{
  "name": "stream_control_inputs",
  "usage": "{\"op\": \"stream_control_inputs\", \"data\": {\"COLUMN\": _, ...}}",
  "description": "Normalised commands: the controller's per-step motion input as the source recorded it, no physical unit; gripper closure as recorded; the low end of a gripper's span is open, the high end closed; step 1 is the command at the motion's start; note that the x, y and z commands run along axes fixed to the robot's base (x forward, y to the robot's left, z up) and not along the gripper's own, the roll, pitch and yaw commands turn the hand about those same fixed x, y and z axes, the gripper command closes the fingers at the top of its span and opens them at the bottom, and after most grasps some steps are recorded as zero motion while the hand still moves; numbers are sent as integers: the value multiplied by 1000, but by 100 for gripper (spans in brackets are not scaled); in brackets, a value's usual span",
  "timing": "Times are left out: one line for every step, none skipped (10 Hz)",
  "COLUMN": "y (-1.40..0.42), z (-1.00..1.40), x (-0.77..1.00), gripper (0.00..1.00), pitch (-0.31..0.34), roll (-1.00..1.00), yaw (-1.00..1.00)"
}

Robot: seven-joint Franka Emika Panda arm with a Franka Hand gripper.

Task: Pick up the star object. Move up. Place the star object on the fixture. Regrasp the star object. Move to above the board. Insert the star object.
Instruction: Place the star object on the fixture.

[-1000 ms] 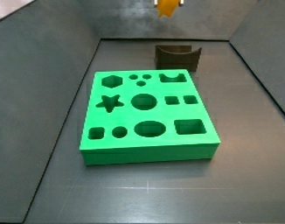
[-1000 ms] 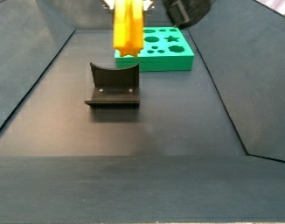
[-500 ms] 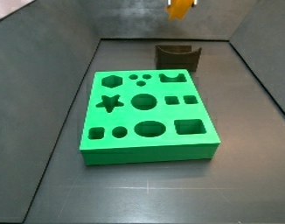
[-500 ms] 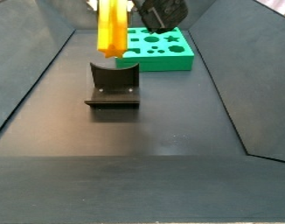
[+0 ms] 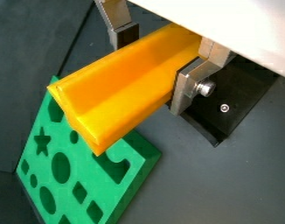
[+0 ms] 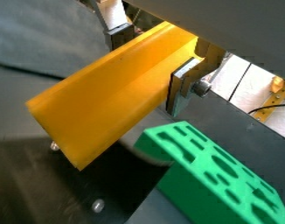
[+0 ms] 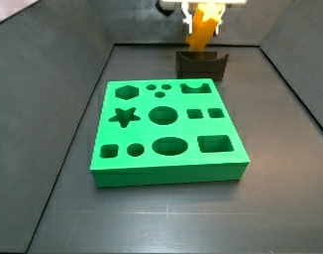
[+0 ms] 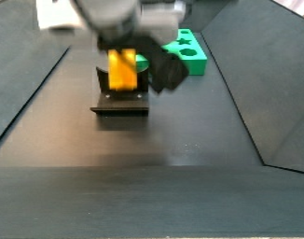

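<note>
The star object (image 7: 200, 32) is an orange-yellow bar hanging tilted from my gripper (image 7: 197, 10) at the back of the floor. Its lower end sits at the notch of the dark fixture (image 7: 217, 67); whether they touch cannot be told. The motion-blurred gripper (image 8: 123, 28) holds the star object (image 8: 122, 70) over the fixture (image 8: 119, 101). In both wrist views the silver fingers (image 5: 191, 80) clamp the bar's sides: gripper (image 5: 156, 52) shut on the star object (image 5: 115, 87), gripper (image 6: 151, 52) on the star object (image 6: 110, 101). The green board (image 7: 164, 174) lies in front of the fixture.
Sloping dark walls enclose the floor on the left, right and back. The board (image 8: 192, 65) lies just beyond the fixture, close to the gripper. In the wrist views the board (image 5: 131, 166) (image 6: 186, 166) and the fixture (image 5: 232, 96) lie below the bar.
The gripper has come down with the star object from high above the fixture. The bar's lower end now reaches the fixture's notch. Board and fixture have not moved.
</note>
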Motion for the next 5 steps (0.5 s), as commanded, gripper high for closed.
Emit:
{"op": "stream_control_inputs", "data": {"y": 137, "z": -1000, "x": 184, "gripper": 100, "pitch": 48, "roll": -262, "yaw": -177}}
{"op": "stream_control_inputs", "data": {"y": 130, "z": -929, "x": 175, "gripper": 100, "pitch": 10, "roll": -164, "yaw": -165}}
{"op": "stream_control_inputs", "data": {"y": 100, "z": -713, "x": 143, "gripper": 100, "pitch": -15, "roll": -139, "yaw": -151}}
{"op": "stream_control_inputs", "data": {"y": 93, "z": -526, "x": 113, "gripper": 100, "pitch": -38, "roll": -112, "yaw": -129}}
{"op": "stream_control_inputs", "data": {"y": 118, "z": -475, "x": 72, "gripper": 100, "pitch": -52, "roll": -90, "yaw": -108}}
